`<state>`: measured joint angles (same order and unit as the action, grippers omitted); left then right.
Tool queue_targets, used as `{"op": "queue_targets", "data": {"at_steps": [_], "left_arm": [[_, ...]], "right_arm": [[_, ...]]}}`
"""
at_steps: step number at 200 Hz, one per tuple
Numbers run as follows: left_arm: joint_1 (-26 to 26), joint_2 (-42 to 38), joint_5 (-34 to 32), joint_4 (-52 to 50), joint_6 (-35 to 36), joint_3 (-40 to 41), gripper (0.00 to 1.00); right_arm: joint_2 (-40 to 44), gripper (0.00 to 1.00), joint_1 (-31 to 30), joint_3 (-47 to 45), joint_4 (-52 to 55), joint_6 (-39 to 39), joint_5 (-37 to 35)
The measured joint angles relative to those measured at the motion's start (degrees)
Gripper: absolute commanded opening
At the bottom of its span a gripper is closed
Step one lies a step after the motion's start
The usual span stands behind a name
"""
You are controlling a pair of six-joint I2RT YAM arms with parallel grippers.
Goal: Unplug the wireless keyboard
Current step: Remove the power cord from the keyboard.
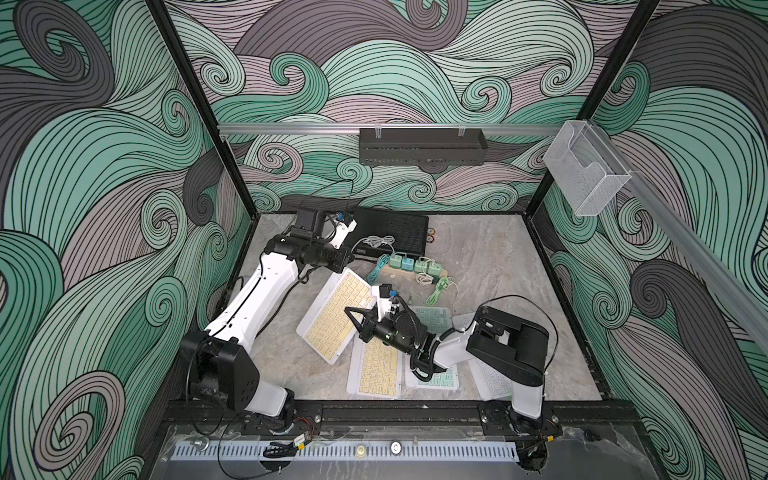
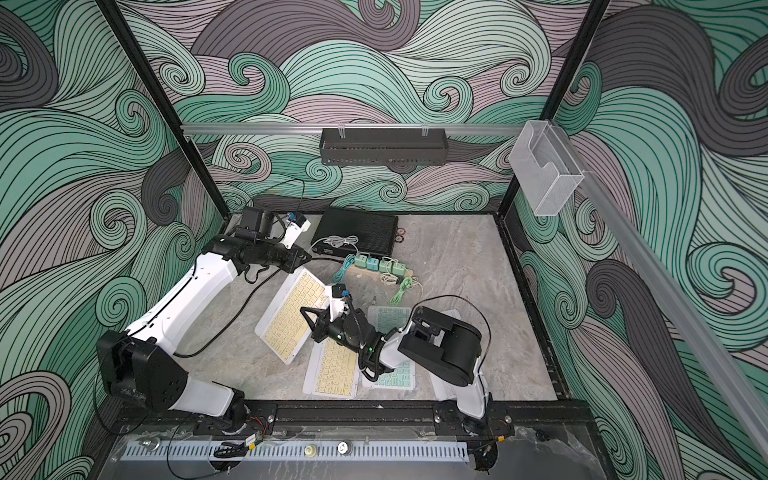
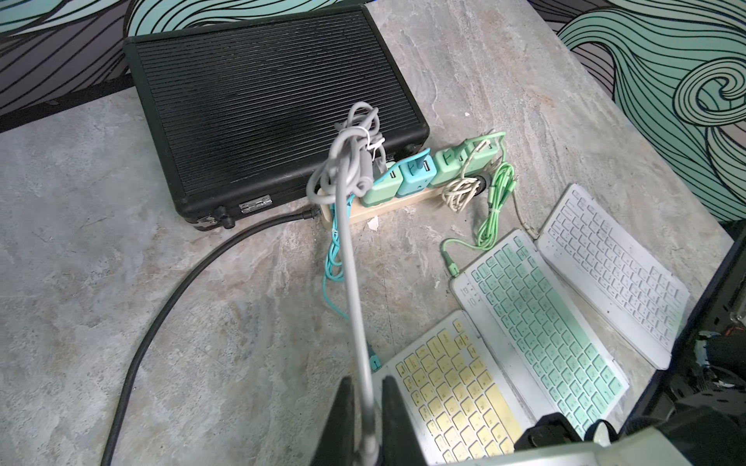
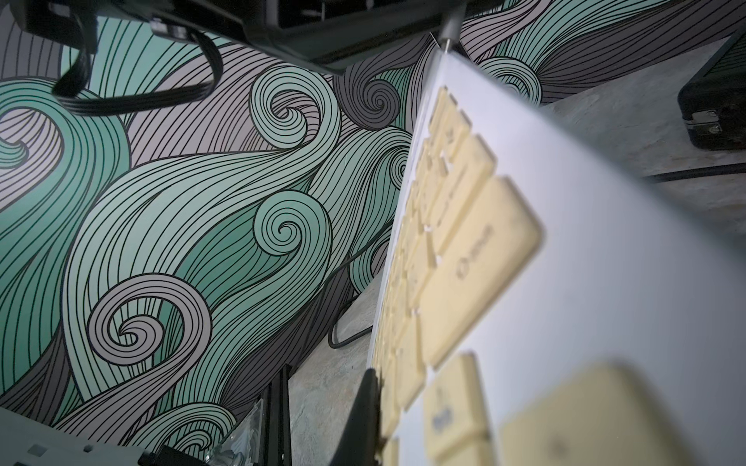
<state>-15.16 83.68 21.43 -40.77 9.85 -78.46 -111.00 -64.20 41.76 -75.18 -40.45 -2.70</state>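
As the right tool [image 1: 351, 318] clamps the keyboard [image 1: 328, 307] and the left tool [image 3: 368, 389] its cable [image 3: 350, 258] — plug [image 4: 449, 30] seemingly still in — pull apart next.

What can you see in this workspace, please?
held keyboard: one, yellow keys, tilted at centre
flat keyboards: three, yellow, green, white keys, near front
case: one, black, back
power strip: one, beige, beside case
chargers: four, green and blue, on strip
cables: four, grey, teal, white, green, by strip
cord: one, black, from strip
wall tray: one, black, at back
bin: one, clear, at right
left tool: black, shut on grey cable
right tool: black, shut on held keyboard
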Motion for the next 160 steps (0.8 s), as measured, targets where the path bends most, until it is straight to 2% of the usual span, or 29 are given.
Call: {"op": "queue_targets", "data": {"at_steps": [75, 131, 160], "left_arm": [[0.3, 0.0, -1.7, -0.5, 0.0, 1.0, 0.00], [0.2, 0.0, -3.9, -2.6, 0.1, 1.0, 0.00], [-1.6, 0.5, -7.7, -3.8, 1.1, 0.9, 0.00]], "right_arm": [[-1.6, 0.00, -1.1, 1.7, 0.9, -4.4, -0.4], [-1.6, 0.00, -2.5, 2.6, 3.1, -4.7, -1.9], [-1.6, 0.00, -3.1, 2.6, 4.1, -4.6, -2.7]]}}
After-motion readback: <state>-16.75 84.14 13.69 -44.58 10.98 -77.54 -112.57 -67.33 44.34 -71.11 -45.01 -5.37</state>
